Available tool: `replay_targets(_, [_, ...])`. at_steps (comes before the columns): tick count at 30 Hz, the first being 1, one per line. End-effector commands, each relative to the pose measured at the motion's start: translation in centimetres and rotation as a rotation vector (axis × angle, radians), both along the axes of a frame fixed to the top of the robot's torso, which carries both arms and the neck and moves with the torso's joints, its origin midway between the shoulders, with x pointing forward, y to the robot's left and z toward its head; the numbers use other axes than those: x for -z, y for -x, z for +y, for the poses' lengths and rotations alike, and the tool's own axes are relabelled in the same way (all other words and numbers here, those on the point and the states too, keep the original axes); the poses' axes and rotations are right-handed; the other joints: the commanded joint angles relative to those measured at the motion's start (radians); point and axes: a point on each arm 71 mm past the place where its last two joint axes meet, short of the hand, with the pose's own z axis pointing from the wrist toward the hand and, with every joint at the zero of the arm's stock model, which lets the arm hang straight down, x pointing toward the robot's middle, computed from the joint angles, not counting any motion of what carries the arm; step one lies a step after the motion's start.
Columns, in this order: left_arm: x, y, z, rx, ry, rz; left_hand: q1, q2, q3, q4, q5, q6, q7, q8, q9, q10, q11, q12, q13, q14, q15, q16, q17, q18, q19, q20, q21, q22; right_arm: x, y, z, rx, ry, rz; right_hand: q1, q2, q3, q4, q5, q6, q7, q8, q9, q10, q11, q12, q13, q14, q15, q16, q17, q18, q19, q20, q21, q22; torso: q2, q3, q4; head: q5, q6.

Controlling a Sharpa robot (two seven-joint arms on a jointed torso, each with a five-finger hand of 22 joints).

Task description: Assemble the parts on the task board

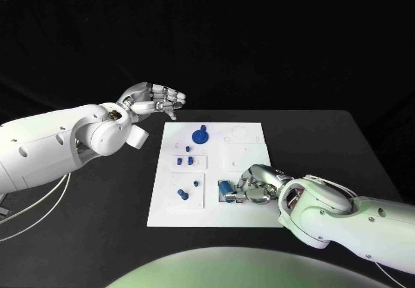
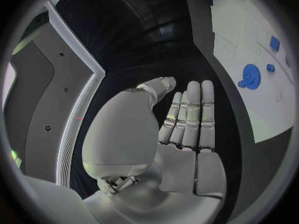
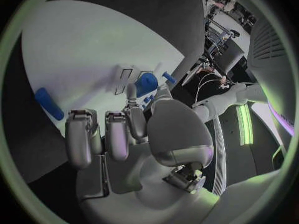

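Resting on the near right part of the task board (image 1: pixel 246 219), your right hand (image 1: pixel 258 187) curls its fingers down around a small blue part (image 1: pixel 224 191) that lies in a recess there; from the head view you cannot tell whether the fingers actually pinch that part or only touch it. In the right wrist view the same hand (image 3: pixel 124 134) shows its fingers bent forward over the white plate, with a blue piece (image 3: pixel 147 82) just beyond the fingertips and another blue bar (image 3: pixel 49 103) lying apart on the board. Your left hand (image 1: pixel 156 99) hangs above the bench (image 1: pixel 346 138) beyond the board's far left corner, holding nothing, its fingers nearly straight; the left wrist view shows that hand (image 2: pixel 181 129) with its fingers straight and laid side by side. Farther out on the board you see a round blue gear (image 1: pixel 201 136) near the far edge, a pair of small blue pegs (image 1: pixel 185 161) in the middle left, and one more small blue peg (image 1: pixel 182 194) and a larger blue cylinder in the near left panel.
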Motion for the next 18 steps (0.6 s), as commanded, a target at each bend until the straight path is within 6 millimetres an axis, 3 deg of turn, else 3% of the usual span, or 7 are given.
replay_targets(1, [-0.09,0.03,-0.14,0.01,0.005,-0.004,-0.012,0.001,0.004,0.004,0.004,-0.008,0.027,0.003,-0.001,-0.005,0.001,0.002,0.0,-0.007,0.001,0.006,-0.001,0.013,-0.006,0.004,0.0,-0.001,-0.03,0.3,-0.03,-0.02,0.011,0.017,-0.012,-0.001,-0.006,-0.001,0.005,0.002,0.007,-0.005,0.001,0.006,0.002,-0.003,0.002,0.069,-0.007,0.003,0.096,-0.007,0.065,-0.005,0.003,0.233,-0.001,-0.0001,-0.001,0.001,0.0])
replay_targets(9, [-0.07,0.01,-0.11,0.009,0.005,-0.003,-0.012,0.001,0.004,0.004,0.004,-0.008,0.027,0.003,-0.001,-0.005,0.001,0.002,0.0,-0.007,0.001,0.006,-0.001,0.013,-0.006,0.004,0.0,-0.001,-0.14,0.56,0.04,-0.029,0.007,0.027,-0.012,0.0,-0.005,-0.001,0.005,0.002,0.007,-0.005,0.001,0.006,0.002,-0.003,0.002,0.069,-0.007,0.003,0.097,-0.007,0.065,-0.005,0.004,0.233,0.0,0.001,0.0008,0.0,0.0])
replay_targets(15, [-0.06,-0.01,-0.13,0.01,0.005,-0.003,-0.012,0.001,0.004,0.004,0.004,-0.008,0.027,0.003,-0.001,-0.005,0.001,0.002,0.0,-0.007,0.001,0.006,-0.001,0.013,-0.006,0.004,0.0,-0.001,-0.13,0.63,0.4,-0.039,-0.002,0.034,-0.009,0.012,0.001,-0.003,0.006,0.001,0.007,-0.005,0.002,0.007,0.002,-0.004,0.003,0.069,-0.007,0.003,0.096,-0.007,0.064,-0.005,0.003,0.233,0.001,0.0008,0.0002,-0.001,0.0])
replay_targets(17, [-0.06,-0.01,-0.15,0.01,0.005,-0.003,-0.013,0.001,0.004,0.004,0.004,-0.008,0.027,0.003,-0.001,-0.006,0.001,0.003,0.0,-0.008,0.001,0.006,-0.001,0.013,-0.006,0.004,0.0,-0.001,-0.06,0.57,0.49,-0.042,0.001,0.037,0.004,0.033,0.008,-0.005,0.006,0.0,0.007,-0.006,0.004,0.007,0.002,-0.004,0.006,0.069,-0.007,0.002,0.096,-0.006,0.064,-0.005,0.002,0.233,0.001,0.0007,0.0009,-0.002,0.0])
replay_targets(18, [-0.06,-0.01,-0.15,0.01,0.005,-0.003,-0.014,0.002,0.006,0.004,0.004,-0.01,0.027,0.004,-0.001,-0.008,0.001,0.006,0.0,-0.008,0.001,0.007,-0.002,0.014,-0.006,0.004,-0.001,-0.002,-0.02,0.52,0.5,-0.042,0.003,0.037,0.029,0.054,0.021,-0.01,0.006,-0.001,0.007,-0.008,0.005,0.008,0.002,-0.005,0.008,0.069,-0.007,0.003,0.097,-0.006,0.064,-0.005,0.003,0.233,0.001,0.0006,0.0008,-0.002,0.0])
